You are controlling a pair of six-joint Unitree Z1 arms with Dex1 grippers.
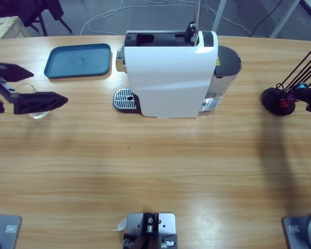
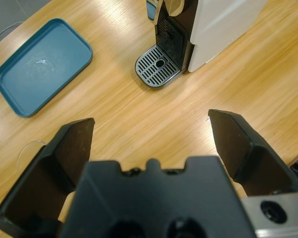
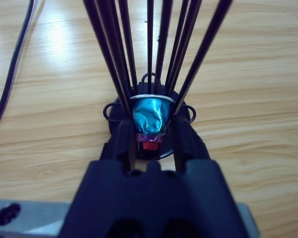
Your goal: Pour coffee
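Right gripper (image 3: pixel 150 136): narrowed jaws are seen round a crumpled blue foil coffee capsule (image 3: pixel 150 116) low in a black wire capsule rack (image 3: pixel 149 74); contact looks made, though a firm grip cannot be confirmed. A red capsule (image 3: pixel 148 145) is noted beneath.
Left gripper (image 2: pixel 151 144): jaws spread wide, nothing held; hung over the wooden table (image 1: pixel 155 171) at its left end.
Clear glass cup (image 1: pixel 33 106): stood on the table beneath the left gripper, partly hidden by a jaw; appears empty.
White boxy coffee machine (image 1: pixel 168 72): stood at mid-table, far side; round perforated metal drip tray (image 2: pixel 158 72) bare, no cup under the spout.
Teal rectangular plastic tray (image 1: pixel 79 60): left of the machine, nothing on it.
Progress: judged early. Capsule not yet out of the rack; loading, cup placement and brewing all left.
Writing: none legible; a yellow label (image 1: pixel 217 60) on the machine is too small to be read.
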